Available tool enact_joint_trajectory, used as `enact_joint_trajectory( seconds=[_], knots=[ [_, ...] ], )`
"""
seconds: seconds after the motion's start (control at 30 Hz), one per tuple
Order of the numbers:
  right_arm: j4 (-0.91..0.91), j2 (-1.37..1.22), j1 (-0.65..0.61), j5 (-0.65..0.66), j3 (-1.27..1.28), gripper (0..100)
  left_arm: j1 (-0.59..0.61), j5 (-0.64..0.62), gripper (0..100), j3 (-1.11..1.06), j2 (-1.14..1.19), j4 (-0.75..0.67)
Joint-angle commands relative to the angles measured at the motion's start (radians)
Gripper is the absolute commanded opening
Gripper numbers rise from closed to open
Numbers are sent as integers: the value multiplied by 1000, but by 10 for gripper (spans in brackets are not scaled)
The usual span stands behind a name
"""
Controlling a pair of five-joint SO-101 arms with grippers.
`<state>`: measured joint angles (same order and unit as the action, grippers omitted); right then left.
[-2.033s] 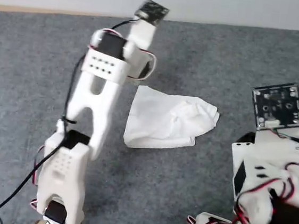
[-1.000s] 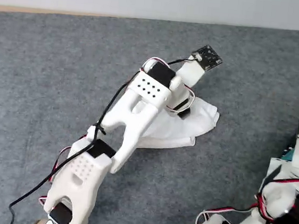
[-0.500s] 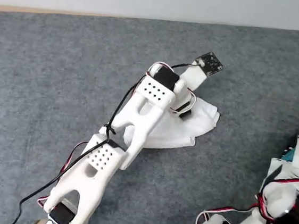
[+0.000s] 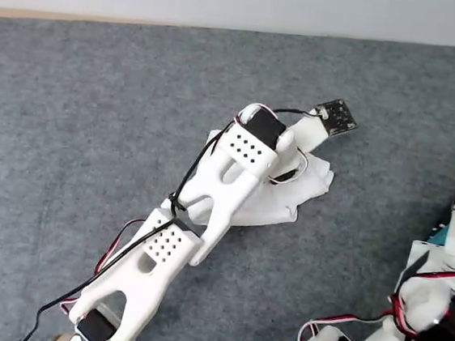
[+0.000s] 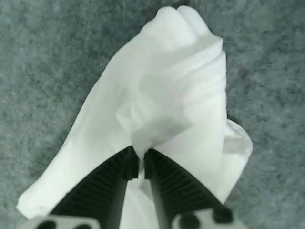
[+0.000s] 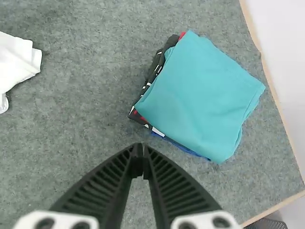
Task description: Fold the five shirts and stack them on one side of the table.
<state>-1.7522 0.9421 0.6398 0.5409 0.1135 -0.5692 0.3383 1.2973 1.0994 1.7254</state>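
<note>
Most of it looks done to me: a stack point(image 6: 200, 90) of folded shirts, teal on top with darker edges beneath, sits on the grey surface point(image 4: 70, 121). I can't count the layers. The white shirt point(image 4: 311, 183) lies well apart from the stack, bunched and loosely folded. The left claw point(image 5: 138, 162) is pinched tight on its cloth. The right claw point(image 6: 138, 164), closed and empty, hangs just beside the stack. I'd say the white one has yet to be tidied and carried over to the stack.
</note>
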Motion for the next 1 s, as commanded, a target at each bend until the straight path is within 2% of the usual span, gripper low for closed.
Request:
enact_joint_trajectory(
  seconds=[0.0,0.17,0.4,0.47,0.57,0.63,0.8,0.97],
  knots=[
    [-8,4,8,5,-6,10,-23,0,6,33,-114,32],
    [-8,4,8,6,-6,10,-91,0,6,-62,-209,32],
    [-7,4,8,9,-6,11,-189,0,10,-357,-370,31],
    [-7,1,8,9,-6,11,-190,-2,51,-429,-402,29],
    [-7,-4,8,8,-6,11,-164,-89,184,-504,-456,29],
    [-7,-4,8,6,-6,11,-147,-126,236,-526,-491,29],
    [-7,-4,8,6,-6,11,-87,-118,231,-530,-565,28],
    [-7,2,8,6,-6,11,44,-118,205,-538,-571,-31]
  ],
)
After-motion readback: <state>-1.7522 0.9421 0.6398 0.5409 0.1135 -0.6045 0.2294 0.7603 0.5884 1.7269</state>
